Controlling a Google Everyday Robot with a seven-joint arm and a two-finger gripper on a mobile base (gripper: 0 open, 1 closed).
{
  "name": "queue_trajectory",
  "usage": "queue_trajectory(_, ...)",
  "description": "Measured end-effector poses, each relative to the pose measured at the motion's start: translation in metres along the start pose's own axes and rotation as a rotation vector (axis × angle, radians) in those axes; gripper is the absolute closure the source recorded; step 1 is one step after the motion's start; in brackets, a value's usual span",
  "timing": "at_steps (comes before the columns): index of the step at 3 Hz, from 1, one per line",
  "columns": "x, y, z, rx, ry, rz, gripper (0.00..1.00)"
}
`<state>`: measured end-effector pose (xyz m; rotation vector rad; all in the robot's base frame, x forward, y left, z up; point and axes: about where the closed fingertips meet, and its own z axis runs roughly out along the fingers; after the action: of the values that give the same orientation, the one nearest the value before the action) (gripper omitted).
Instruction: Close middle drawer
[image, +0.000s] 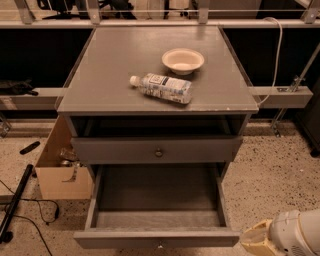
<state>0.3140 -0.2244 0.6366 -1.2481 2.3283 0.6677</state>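
Drawer (157, 195) fully out. Tool (257, 239) just beside its front right corner; gripper shut. Risk: off-centre push skews, jams drawer.

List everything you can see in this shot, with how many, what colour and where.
cabinet: one, grey, centre of view
bowl: one, cream, on the cabinet top, rear right
bottle: one, clear with a white label, lying on its side on the cabinet top in front of the bowl
upper drawer: one, grey with a dark knob, under the top
middle drawer: one, grey, below the upper drawer, pulled far out
cardboard box: one, brown, on the floor left of the cabinet
pole: one, black, on the floor far left
cable: one, white, rear right
hand: one, cream and white, bottom right corner, beside the middle drawer's front
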Motion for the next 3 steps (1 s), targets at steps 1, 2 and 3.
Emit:
queue_trajectory(1,0.000,0.000,0.000,0.000,0.000,0.000,1.00)
queue_trajectory(2,0.012,-0.008,0.042,-0.043,0.028,0.064,1.00)
queue_trajectory(3,0.026,-0.020,0.081,-0.071,0.062,0.133,1.00)
